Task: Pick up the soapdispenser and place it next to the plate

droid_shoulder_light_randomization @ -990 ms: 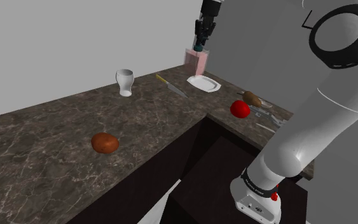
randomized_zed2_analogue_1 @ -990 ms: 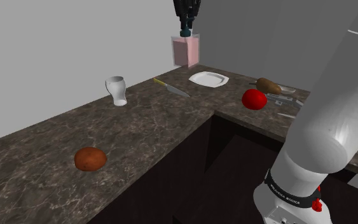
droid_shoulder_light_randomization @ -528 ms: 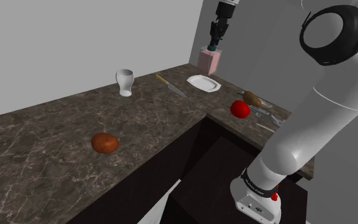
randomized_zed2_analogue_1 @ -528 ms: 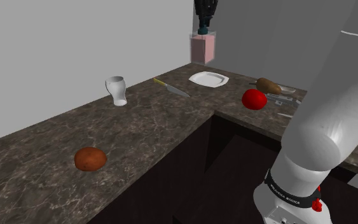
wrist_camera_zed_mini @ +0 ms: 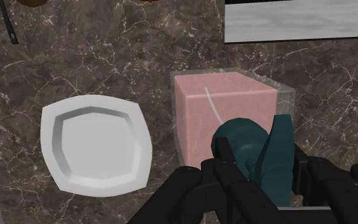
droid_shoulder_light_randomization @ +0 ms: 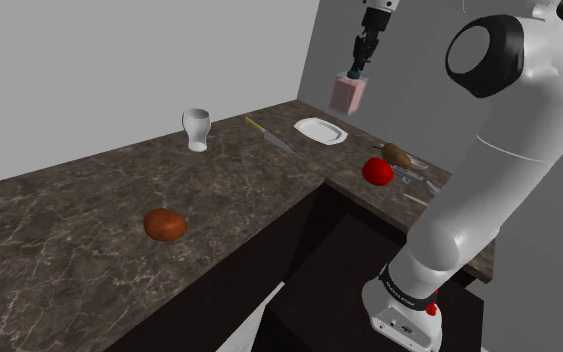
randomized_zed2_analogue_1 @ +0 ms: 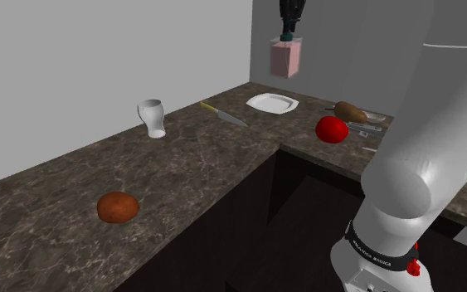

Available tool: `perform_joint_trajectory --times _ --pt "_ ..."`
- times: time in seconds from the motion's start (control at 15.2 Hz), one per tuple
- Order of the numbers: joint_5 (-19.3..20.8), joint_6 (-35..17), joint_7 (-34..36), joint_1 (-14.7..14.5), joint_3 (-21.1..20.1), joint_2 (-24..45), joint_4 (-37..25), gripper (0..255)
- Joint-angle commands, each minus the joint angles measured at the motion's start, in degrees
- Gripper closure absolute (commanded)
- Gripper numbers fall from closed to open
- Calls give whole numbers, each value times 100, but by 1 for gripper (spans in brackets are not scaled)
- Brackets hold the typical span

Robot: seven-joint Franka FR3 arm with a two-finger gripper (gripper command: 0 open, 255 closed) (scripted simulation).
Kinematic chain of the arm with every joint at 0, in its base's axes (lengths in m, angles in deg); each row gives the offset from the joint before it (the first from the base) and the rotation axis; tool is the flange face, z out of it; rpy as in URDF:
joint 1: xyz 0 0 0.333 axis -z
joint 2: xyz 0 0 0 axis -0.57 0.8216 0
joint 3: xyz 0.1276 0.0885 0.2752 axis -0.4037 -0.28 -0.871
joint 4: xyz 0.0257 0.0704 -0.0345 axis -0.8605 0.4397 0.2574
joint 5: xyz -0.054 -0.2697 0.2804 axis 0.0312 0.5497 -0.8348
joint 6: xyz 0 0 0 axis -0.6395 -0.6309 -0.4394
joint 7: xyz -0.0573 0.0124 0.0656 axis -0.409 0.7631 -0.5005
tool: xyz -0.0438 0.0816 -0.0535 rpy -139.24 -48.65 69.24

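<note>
A pink, clear-walled soap dispenser (droid_shoulder_light_randomization: 348, 95) with a teal pump hangs in the air above the dark marble counter. My gripper (droid_shoulder_light_randomization: 358, 68) is shut on the pump from above. In the second exterior view the soap dispenser (randomized_zed2_analogue_1: 284, 58) hangs under the gripper (randomized_zed2_analogue_1: 287, 35), above and just behind the white plate (randomized_zed2_analogue_1: 272, 103). Looking down the gripper (wrist_camera_zed_mini: 260, 175), its black fingers clasp the teal pump (wrist_camera_zed_mini: 244, 147). The pink body (wrist_camera_zed_mini: 219, 108) is over bare counter right beside the plate (wrist_camera_zed_mini: 96, 143). The plate (droid_shoulder_light_randomization: 320, 131) lies flat near the counter's back corner.
A white cup (droid_shoulder_light_randomization: 197, 130) and a knife (droid_shoulder_light_randomization: 269, 135) lie on the counter to the shoulder view's left of the plate. A red fruit (droid_shoulder_light_randomization: 376, 170), a brown potato (droid_shoulder_light_randomization: 399, 155) and cutlery (droid_shoulder_light_randomization: 421, 183) lie nearer the arm. A brown loaf (droid_shoulder_light_randomization: 165, 224) sits far left. Grey walls meet behind the plate.
The gripper has carried the soap dispenser towards the shoulder view's right, from the plate's left side to its far right side. It stays lifted off the counter.
</note>
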Motion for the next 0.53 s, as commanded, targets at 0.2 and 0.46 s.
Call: perform_joint_trajectory --times 0.2,0.46 --pt "-337 282 -761 569 305 774 -957 255" --pt "-637 513 -1246 1089 436 1414 -1754 255"
